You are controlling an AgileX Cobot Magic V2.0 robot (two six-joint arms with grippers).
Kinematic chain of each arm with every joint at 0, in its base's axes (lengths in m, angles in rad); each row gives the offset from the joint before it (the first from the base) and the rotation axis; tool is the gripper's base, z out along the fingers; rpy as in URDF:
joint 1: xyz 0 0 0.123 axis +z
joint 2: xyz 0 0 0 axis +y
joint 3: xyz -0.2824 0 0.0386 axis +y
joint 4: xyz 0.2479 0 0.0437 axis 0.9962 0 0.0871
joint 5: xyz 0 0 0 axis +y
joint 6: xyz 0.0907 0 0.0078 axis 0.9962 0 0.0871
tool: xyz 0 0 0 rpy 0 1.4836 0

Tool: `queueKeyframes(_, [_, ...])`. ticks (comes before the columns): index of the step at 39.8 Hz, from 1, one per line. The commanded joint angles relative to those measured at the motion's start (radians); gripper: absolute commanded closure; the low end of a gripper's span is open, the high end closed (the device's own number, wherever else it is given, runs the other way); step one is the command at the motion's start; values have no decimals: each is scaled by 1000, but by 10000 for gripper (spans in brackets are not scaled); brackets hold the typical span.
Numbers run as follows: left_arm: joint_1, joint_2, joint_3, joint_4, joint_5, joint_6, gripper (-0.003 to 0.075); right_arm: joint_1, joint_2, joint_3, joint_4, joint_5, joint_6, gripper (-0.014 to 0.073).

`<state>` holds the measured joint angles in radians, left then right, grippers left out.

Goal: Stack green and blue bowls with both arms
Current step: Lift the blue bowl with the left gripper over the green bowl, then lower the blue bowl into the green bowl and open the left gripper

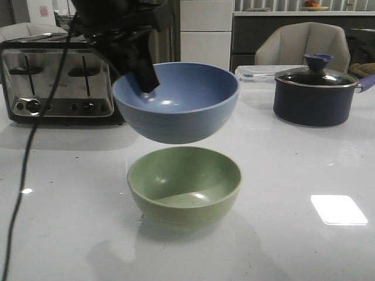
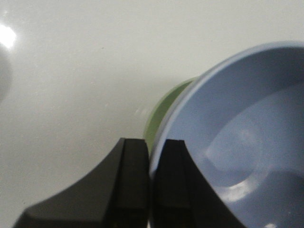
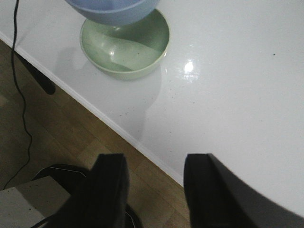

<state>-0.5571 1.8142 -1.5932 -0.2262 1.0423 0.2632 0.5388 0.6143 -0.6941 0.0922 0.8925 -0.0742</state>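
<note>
The left gripper is clamping the rim of the blue bowl, one finger reaching inside the bowl and the other pressing on the outer wall, as the left wrist view is showing. The blue bowl is hanging in the air, clear of the counter, almost directly above the green bowl, with a visible gap between the two. It is sitting nearly level, its opening facing up.

The green bowl is resting upright on the white counter, near the front edge and about midway along it, with nothing inside it. In the right wrist view the blue bowl is covering part of the green bowl's rim from above.

The right gripper is hovering off the counter's front edge, over the wooden floor, its fingers spread apart and holding nothing, well apart from both bowls.

A steel toaster is standing at the counter's back left, and a dark lidded pot is sitting at the back right. A thin black cable is trailing down along the left side.
</note>
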Motion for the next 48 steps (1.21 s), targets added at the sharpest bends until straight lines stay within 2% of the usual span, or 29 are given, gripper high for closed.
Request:
queueKeyframes(1, [-34,-23,-32,-22,-47,0,622,-2,-1,-25,8,-66,-2,187])
queueKeyframes(17, [-41,96,-32,-3,-57,0,622,-2,-1,-25,8,-66,-2,187])
queueKeyframes(41, [-37,125,-32,53,-50,0,614,-2,-1,-25,8,-66,-2,187])
queueKeyframes(44, [-37,127,-32,51,-50,0,563,-2,-1,-25,8,-66,-2,187])
queueKeyframes(48, [-37,127,-32,32,-52,0,405,-2,-1,-25,8,-66,-2,187])
